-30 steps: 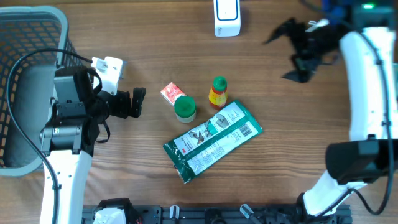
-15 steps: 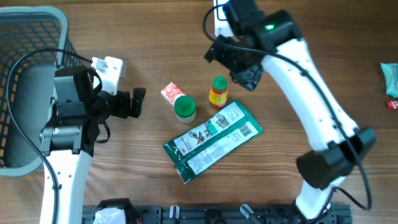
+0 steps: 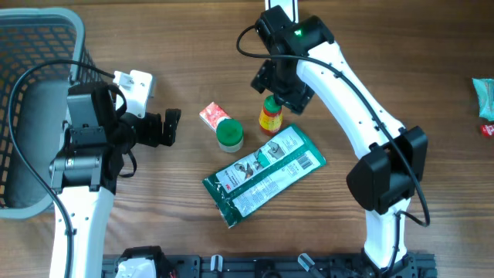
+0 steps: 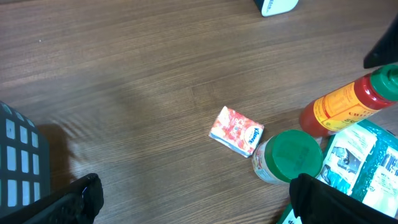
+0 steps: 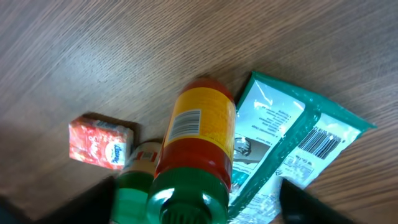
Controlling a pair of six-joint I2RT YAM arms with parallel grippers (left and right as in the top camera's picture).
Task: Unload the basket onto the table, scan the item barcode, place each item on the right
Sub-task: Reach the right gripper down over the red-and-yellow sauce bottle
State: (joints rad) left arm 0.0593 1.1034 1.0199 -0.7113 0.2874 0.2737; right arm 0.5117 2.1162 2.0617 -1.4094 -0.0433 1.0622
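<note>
A red sauce bottle point(image 3: 270, 114) with a yellow label and green cap stands mid-table. My right gripper point(image 3: 279, 89) hangs right over it, open. In the right wrist view the bottle point(image 5: 196, 137) sits between the two fingers with a gap on each side, and its barcode point(image 5: 185, 124) faces the camera. My right gripper point(image 5: 199, 202) is centred on the cap. My left gripper point(image 3: 171, 127) rests open at the left, holding nothing; in the left wrist view the left gripper point(image 4: 202, 202) spans bare wood. A white scanner point(image 4: 277, 5) stands at the back.
A green-lidded jar point(image 3: 229, 135) and a small red tissue pack point(image 3: 211, 114) stand just left of the bottle. A green packet point(image 3: 266, 174) with a barcode lies in front. A grey basket point(image 3: 31, 46) fills the far left. A teal item point(image 3: 485, 96) lies at the right edge.
My right arm swung from the far right back corner leftward and came down over the sauce bottle, its jaws narrowing a little. The left arm and the items stayed put.
</note>
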